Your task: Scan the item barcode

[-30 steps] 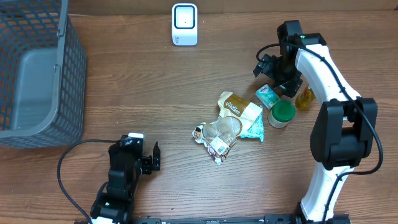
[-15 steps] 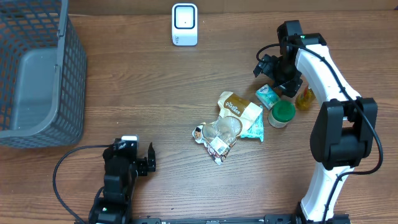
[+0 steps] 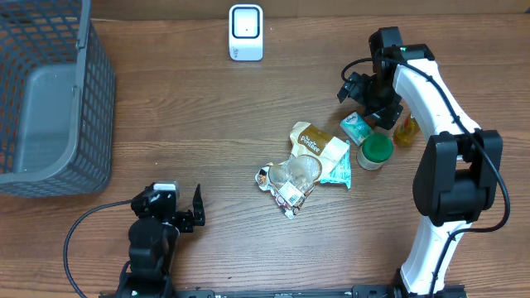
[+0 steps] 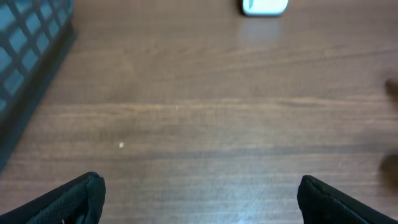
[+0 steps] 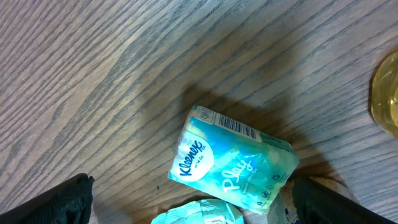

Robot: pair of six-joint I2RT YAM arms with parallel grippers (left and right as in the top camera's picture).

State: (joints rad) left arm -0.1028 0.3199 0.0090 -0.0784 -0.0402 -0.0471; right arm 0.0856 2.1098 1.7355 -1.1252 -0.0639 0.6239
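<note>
Desk [image 3: 190, 124]: brown wood-grain top, matt, the grain running left to right.

Far left: basket [image 3: 91, 108] of grey plastic lattice with a solid grey floor, boxy with tall walls.

Far centre: scanner [image 3: 246, 31], a small white rounded block with a darker window on its face. It stands alone, well apart from everything else.

Right of centre is a loose heap. It holds a cream pouch [image 3: 317, 141] with print, soft and creased, and a clear crumpled wrapper [image 3: 291, 175] with a barcode label, lying just near-left of the pouch and touching it. A thin teal packet [image 3: 337, 170] lies at the pouch's right edge. A jar [image 3: 375, 151] with a round green lid stands just right of the heap. An amber bottle [image 3: 406, 131], glossy and see-through, sits beside the jar on its far-right side.

Tissue pack [image 5: 230, 160]: soft film, a pale blue and teal pillow-shaped rectangle lying flat on the desk between the pouch and the bottle, just far of the jar. The printed face is up, and a barcode strip [image 5: 231, 125] shows along its far edge.

Right gripper [image 5: 198, 202]: black, rough-textured tips spread wide and holding nothing. It hangs over the tissue pack, and no contact is seen.

Left gripper [image 4: 208, 198]: near left, over bare wood. Its jaws are spread wide and hold nothing.
</note>
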